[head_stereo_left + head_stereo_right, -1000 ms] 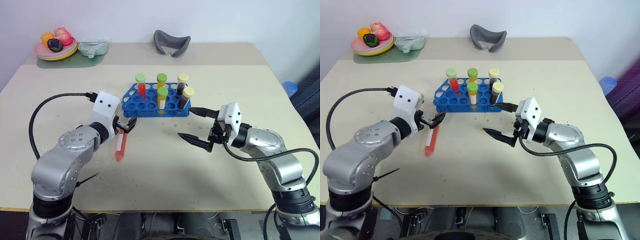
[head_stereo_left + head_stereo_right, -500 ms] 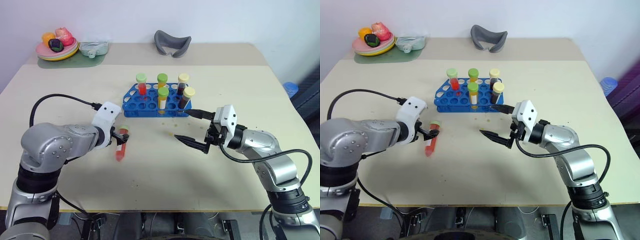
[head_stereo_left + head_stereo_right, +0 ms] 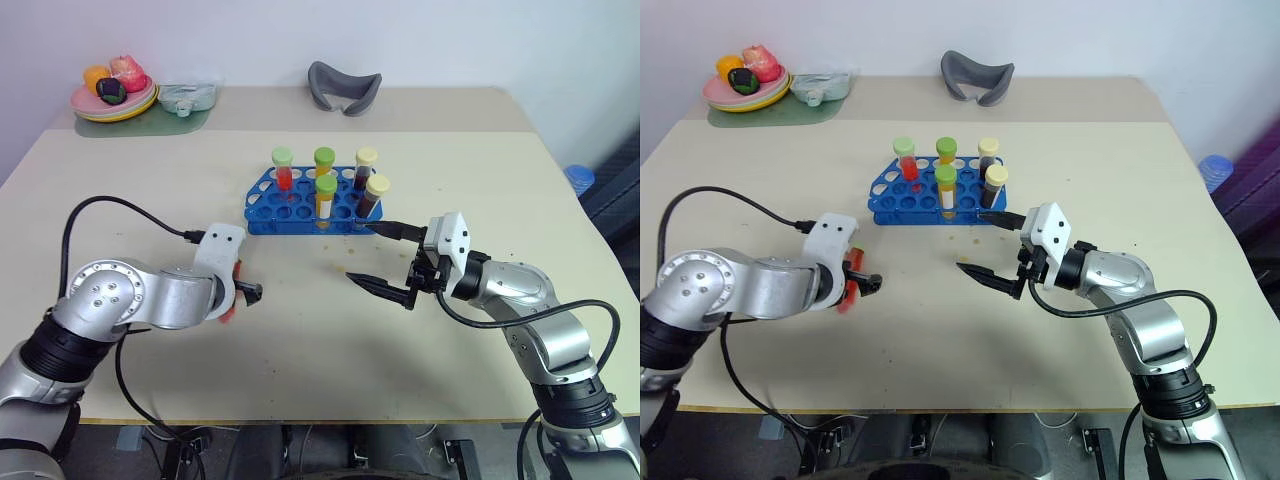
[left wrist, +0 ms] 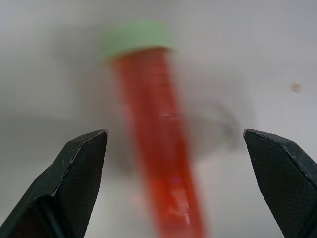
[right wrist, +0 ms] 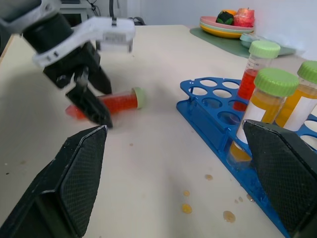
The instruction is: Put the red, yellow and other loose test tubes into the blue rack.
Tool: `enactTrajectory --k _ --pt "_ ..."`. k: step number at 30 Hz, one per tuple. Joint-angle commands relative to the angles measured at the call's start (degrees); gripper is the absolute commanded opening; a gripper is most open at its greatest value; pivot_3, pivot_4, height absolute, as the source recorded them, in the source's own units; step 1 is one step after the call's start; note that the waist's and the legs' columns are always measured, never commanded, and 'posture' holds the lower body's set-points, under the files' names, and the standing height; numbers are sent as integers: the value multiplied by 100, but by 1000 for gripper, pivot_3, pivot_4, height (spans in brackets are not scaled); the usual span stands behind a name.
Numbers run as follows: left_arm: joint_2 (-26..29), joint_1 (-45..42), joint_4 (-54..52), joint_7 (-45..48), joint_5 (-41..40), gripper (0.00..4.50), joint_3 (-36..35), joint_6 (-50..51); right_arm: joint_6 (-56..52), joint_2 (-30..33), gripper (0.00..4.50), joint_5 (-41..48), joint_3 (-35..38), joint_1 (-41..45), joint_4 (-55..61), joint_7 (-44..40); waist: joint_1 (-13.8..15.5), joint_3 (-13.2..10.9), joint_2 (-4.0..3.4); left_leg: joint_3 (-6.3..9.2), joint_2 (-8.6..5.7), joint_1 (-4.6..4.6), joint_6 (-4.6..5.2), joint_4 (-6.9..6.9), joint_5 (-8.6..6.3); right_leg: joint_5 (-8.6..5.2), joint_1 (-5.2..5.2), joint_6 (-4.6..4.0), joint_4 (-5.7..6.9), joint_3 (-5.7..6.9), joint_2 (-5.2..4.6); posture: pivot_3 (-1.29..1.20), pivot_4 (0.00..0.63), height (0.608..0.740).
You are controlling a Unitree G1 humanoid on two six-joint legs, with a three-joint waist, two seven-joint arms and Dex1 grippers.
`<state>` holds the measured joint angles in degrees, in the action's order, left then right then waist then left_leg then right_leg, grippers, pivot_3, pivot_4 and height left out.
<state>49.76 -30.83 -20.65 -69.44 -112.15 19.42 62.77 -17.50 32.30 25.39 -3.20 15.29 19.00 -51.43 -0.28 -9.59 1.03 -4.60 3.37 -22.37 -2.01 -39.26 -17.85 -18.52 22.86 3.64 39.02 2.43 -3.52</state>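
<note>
A red test tube with a light-green cap lies flat on the table, in front of and left of the blue rack. My left gripper points down over it, open, one finger on each side of the tube and apart from it. The right wrist view shows the same tube behind the left gripper's fingers. Several capped tubes stand upright in the rack: red, yellow and dark brown. My right gripper hangs open and empty just in front of the rack's right end.
At the back left are a plate of toy food on a green mat and a clear container. A grey curved object lies at the back centre. Small stains mark the table in front of the rack.
My left gripper has sunk and turned downward, and now straddles the red tube, which lay beside its fingers before. The tube and the right gripper have moved slightly to the left.
</note>
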Motion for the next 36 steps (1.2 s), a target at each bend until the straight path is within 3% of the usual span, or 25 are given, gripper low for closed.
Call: enactTrajectory --k 1,7,20,35,36 --pt "-82 170 -223 -519 -85 4500 19 -377 116 -47 4473 28 14 39 135 -27 -13 0 0 0 0 0 0 0 0 0 0 0 0 0 1 0 150 735" --pt "-357 487 -102 -1222 -85 4500 -302 -636 120 -30 4473 35 16 50 109 -92 -11 1 -2 0 0 12 -1 0 0 0 -14 0 -4 0 2 0 150 735" --pt "-987 581 143 -2248 -85 4500 -668 -604 -300 619 4473 205 -90 -223 333 -849 0 2 -3 2 -1 72 -1 9 0 -2 -72 -2 -9 -2 7 0 150 735" --pt "-1591 795 331 -2306 -85 4500 -1051 -951 -215 557 4473 136 -107 -176 335 -759 100 12 -20 2 -7 99 0 12 0 -2 -104 0 -22 -4 5 0 150 735" --pt "-1570 792 351 -2306 -85 4246 -1046 -952 -212 552 4500 130 -109 -171 333 -754 102 12 -20 2 -8 99 0 12 0 -2 -105 0 -23 -4 5 0 150 735"
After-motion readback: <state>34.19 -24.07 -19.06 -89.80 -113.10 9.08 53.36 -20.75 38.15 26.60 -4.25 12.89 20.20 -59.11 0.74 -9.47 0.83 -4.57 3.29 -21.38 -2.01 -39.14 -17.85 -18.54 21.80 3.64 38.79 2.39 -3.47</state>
